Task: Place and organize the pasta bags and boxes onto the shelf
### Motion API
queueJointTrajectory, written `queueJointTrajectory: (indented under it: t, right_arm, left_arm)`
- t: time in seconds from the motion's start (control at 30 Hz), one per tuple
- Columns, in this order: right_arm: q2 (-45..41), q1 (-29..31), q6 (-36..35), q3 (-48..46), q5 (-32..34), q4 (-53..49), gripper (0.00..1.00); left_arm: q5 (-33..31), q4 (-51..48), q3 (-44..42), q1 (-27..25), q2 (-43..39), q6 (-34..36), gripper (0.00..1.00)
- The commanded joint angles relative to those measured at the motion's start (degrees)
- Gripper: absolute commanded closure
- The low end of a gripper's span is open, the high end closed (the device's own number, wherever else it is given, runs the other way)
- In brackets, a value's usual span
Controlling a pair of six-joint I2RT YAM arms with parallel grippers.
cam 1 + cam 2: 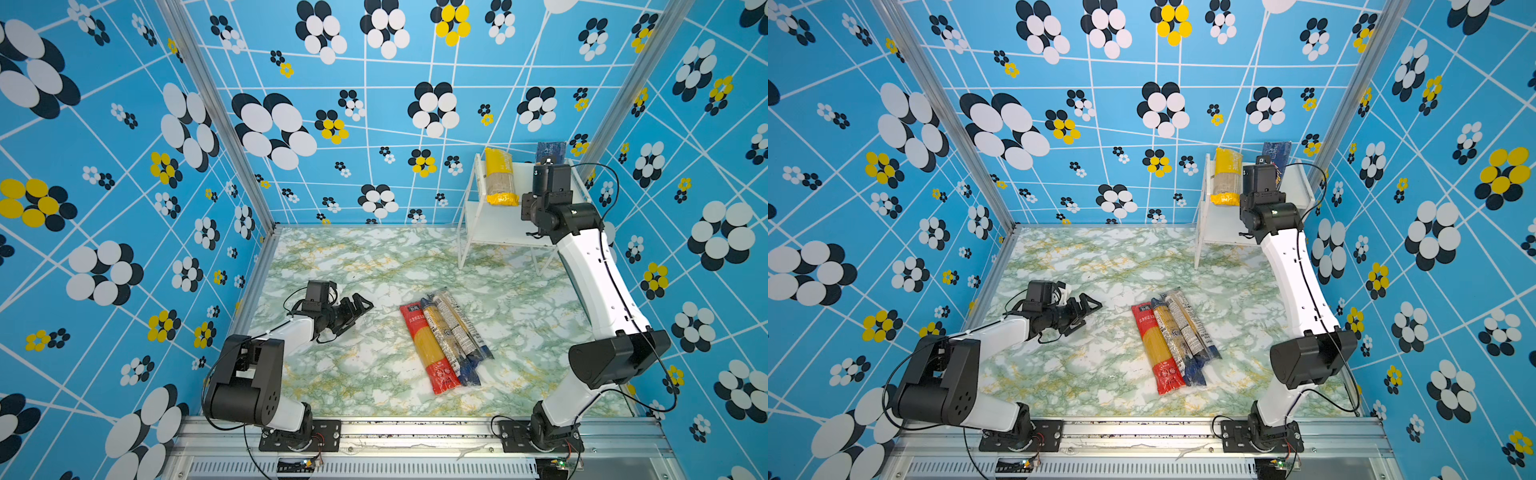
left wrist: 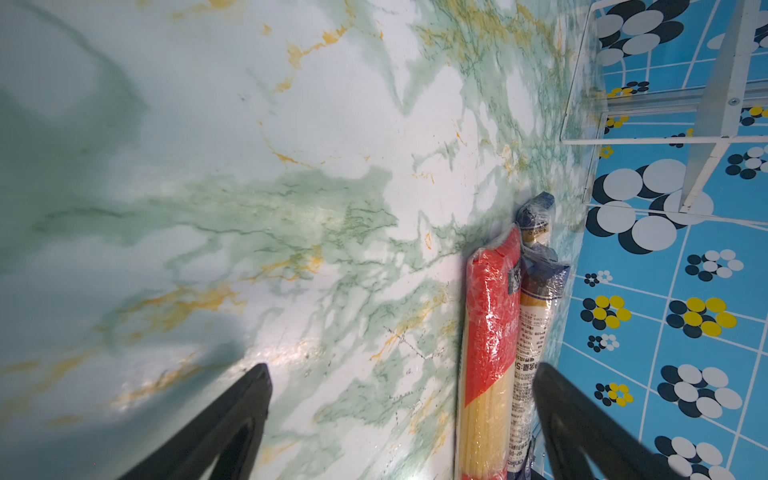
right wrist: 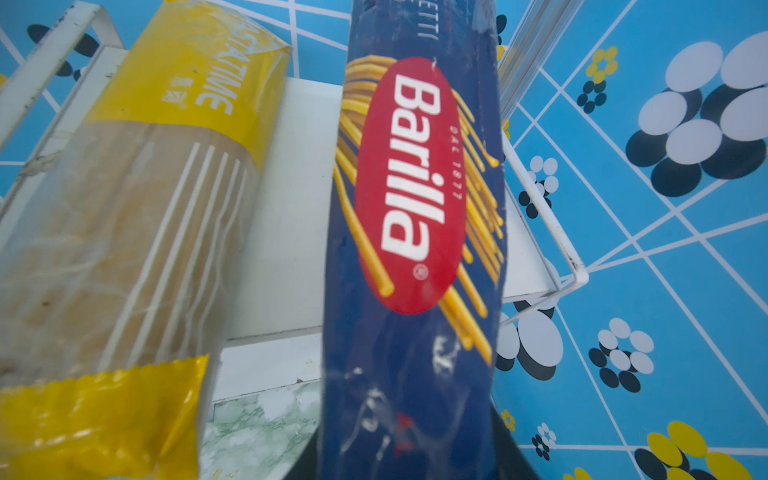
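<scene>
**Barilla pack (image 3: 415,249) held over the shelf (image 1: 498,226)**

The right gripper (image 3: 411,455) is clamped on the near end of the Barilla pack, which runs lengthwise away from the jaws, over the upper white board and toward the back wall. Whether the pack touches that board cannot be told. Just beside it, on the same board, lies the yellow pack (image 1: 500,176), roughly parallel. The shelf stands in the far right corner of the marbled table (image 1: 353,249). Mid-table, the red pack (image 1: 428,349) and two clear packs (image 1: 455,332) lie side by side, touching. The left gripper (image 1: 359,313) hangs low over the table, jaws spread wide and holding nothing, pointing toward the red pack but apart from it.
</scene>
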Motion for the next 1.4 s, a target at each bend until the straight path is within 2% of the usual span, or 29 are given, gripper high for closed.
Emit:
queueJointTrajectory:
  t: [0.0, 0.43, 0.8, 1.0, 1.37]
  right_arm:
    - [-1.1, -0.2, 1.5, 4.6, 3.0, 6.9, 1.00]
    - [4.0, -0.2, 0.4, 14.3, 3.2, -1.4, 1.00]
    - [13.6, -0.2, 0.8, 33.2, 3.9, -15.4, 0.99]
    - [13.0, -0.2, 2.1, 31.9, 2.9, -14.2, 1.00]
    - [8.0, -0.2, 8.0, 23.0, -4.7, -7.9, 1.00]
  left_arm:
    - [0.8, -0.4, 1.1, 0.6, 0.2, 1.3, 0.01]
    - [1.1, -0.4, 1.3, 0.9, 0.6, 1.6, 0.01]
    - [1.7, 0.2, 1.7, 1.4, 1.5, 1.6, 0.01]
    - [2.1, 0.9, 1.6, 1.4, 2.2, 1.5, 0.01]
    - [2.7, 1.6, 1.6, 2.0, 2.7, 1.5, 0.01]
